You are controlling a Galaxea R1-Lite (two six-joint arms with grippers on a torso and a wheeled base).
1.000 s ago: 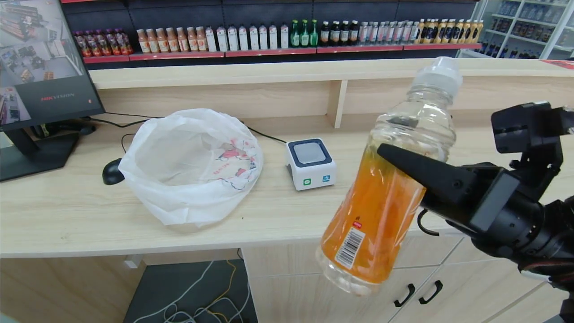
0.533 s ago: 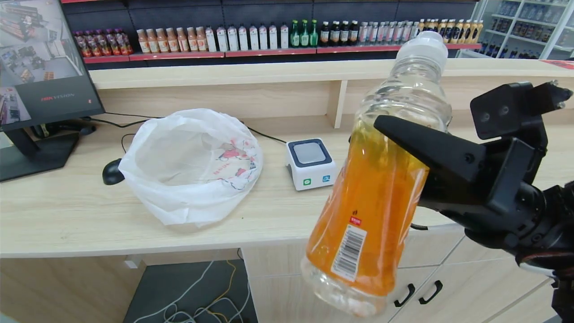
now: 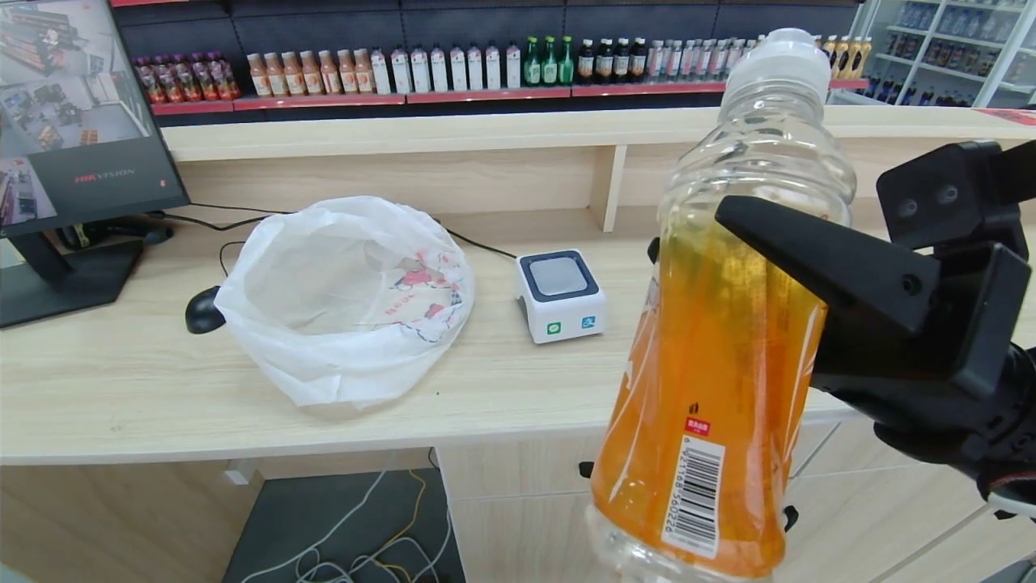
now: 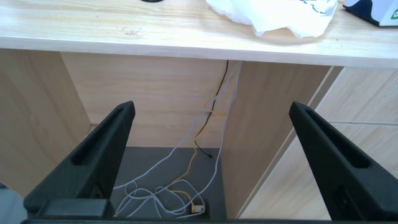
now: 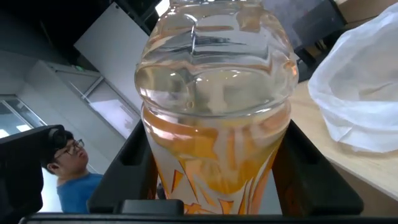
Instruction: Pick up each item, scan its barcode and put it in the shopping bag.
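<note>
light: bright, even | source: probably overhead | shadows: soft under bag [image 3: 275, 340] | glare: glints on bottle [image 3: 712, 364]

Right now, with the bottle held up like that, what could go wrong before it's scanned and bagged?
1. The barcode sits low on the bottle, facing away from the scanner on the counter; the scan may miss unless the bottle is turned.
2. The right gripper clamps the smooth bottle in mid-air, so it could slip while being tilted.
3. The bag is limp plastic; its rim might fold under the bottle.
</note>
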